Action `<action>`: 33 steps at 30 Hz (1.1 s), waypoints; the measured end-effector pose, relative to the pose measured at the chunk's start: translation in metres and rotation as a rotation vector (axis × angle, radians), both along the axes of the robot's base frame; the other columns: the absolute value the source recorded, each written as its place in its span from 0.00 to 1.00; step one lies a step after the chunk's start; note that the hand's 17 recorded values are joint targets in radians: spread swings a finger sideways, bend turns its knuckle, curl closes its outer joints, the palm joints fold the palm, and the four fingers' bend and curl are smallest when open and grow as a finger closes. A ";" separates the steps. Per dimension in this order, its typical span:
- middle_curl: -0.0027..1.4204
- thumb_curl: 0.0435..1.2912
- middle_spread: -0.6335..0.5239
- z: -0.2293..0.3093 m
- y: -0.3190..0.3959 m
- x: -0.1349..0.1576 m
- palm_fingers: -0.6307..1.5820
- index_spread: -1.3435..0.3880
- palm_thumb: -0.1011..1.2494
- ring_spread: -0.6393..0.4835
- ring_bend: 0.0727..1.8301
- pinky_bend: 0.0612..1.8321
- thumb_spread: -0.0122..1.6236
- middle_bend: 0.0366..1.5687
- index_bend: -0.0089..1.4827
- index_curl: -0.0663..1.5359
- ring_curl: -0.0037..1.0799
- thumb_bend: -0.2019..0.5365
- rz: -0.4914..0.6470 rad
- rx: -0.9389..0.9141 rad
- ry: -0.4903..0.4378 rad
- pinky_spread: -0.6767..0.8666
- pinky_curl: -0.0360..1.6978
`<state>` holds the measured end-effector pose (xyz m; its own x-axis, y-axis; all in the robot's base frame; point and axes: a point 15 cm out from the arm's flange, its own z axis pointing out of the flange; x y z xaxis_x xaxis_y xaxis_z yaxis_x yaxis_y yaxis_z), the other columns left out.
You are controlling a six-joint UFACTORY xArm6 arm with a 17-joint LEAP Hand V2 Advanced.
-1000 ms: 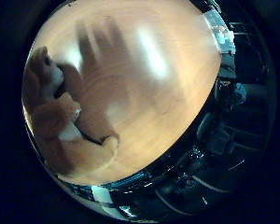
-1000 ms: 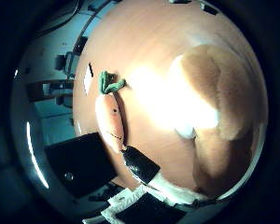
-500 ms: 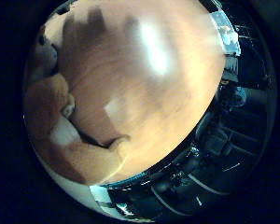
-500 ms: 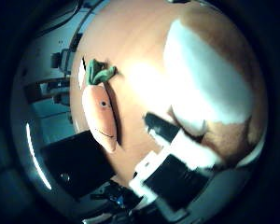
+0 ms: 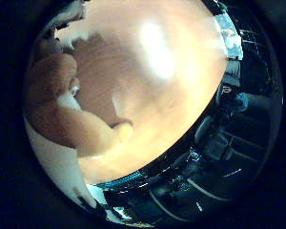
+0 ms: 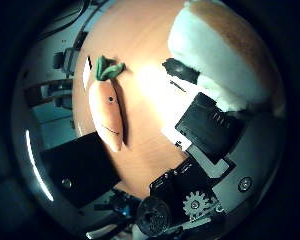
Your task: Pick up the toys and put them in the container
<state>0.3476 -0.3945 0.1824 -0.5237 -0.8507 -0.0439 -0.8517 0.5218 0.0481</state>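
Observation:
A brown and white plush animal (image 5: 57, 100) lies on the wooden table (image 5: 162, 86) and fills the side of the right little finger side palm view, close to the palm. In the right thumb side palm view its orange and white body (image 6: 225, 45) shows too. My hand (image 6: 205, 130) reaches in there, a black-tipped finger (image 6: 180, 72) curled against the plush. An orange plush carrot (image 6: 110, 110) with green leaves lies on the table beside it, away from the hand.
A black box-like thing (image 6: 80, 175) stands at the table's edge near the carrot's tip. Beyond the table's edge there is dark clutter and equipment (image 5: 224, 124). A white tag (image 6: 88, 78) lies by the carrot's leaves.
The hand has come closer to the plush animal, which now looks larger. A finger has curled into the thumb side view and now lies against the plush. The carrot has not moved on the table.

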 end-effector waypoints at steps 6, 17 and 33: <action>0.53 0.41 0.41 0.041 0.012 -0.017 0.80 0.62 0.86 0.38 0.75 0.71 0.61 0.81 0.71 0.53 0.59 0.26 0.016 0.018 -0.006 0.30 0.40; 0.54 0.49 0.43 0.144 0.070 -0.032 0.78 0.63 0.84 0.38 0.76 0.69 0.58 0.84 0.72 0.55 0.63 0.25 0.096 0.004 -0.027 0.31 0.49; 0.54 0.55 0.43 0.310 0.231 0.002 0.78 0.63 0.83 0.37 0.74 0.64 0.57 0.83 0.71 0.57 0.66 0.25 0.354 -0.105 -0.211 0.30 0.56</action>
<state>0.3499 -0.1634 0.4928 -0.1872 -0.9821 -0.0226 -0.9648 0.1882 -0.1838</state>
